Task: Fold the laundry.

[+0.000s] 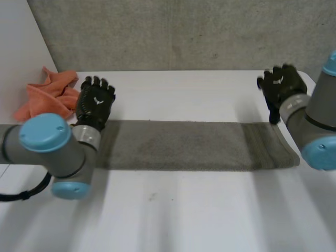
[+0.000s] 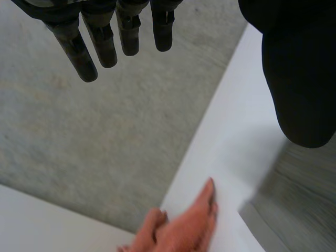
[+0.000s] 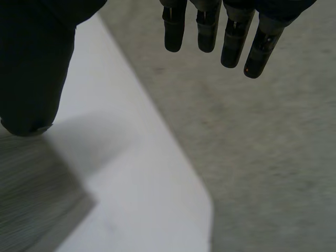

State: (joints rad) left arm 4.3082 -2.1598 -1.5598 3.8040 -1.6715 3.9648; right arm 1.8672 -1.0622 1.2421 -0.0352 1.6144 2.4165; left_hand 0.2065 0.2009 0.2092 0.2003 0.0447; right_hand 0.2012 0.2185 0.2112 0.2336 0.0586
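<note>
Across the white desk (image 1: 184, 210), from one arm to the other: a long grey terry towel (image 1: 184, 147), flat, drawn out as a narrow band, long axis side to side. Looks folded lengthwise already. Near edge straight, nap rough and matte, a few darker woven stripes close to the right end. Probably soft and limp, apt to sag if raised by one end alone.

At the towel's left end, over its far edge: the left hand (image 1: 95, 102). Seen from its wrist, fingers (image 2: 105, 47) straight and slightly fanned, thumb held well away, nothing between them. Towel corner (image 2: 299, 210) down on the thumb side, untouched.

At the far right corner: the right hand (image 1: 281, 84), equally slack, with fingers (image 3: 210, 31) straight, thumb apart, empty. Thumb tip over the towel's far edge (image 3: 31, 205); cannot tell whether touching.

Judged from this: each hand nearest its own end, neither favoured. Towel on the robot's side of both palms, so a reach down and back for the corners. After that, probably a fold end to end along the long axis.

Well apart from the towel, by the desk's far left corner: a small crumpled orange cloth (image 1: 50, 94), not yet folded.
</note>
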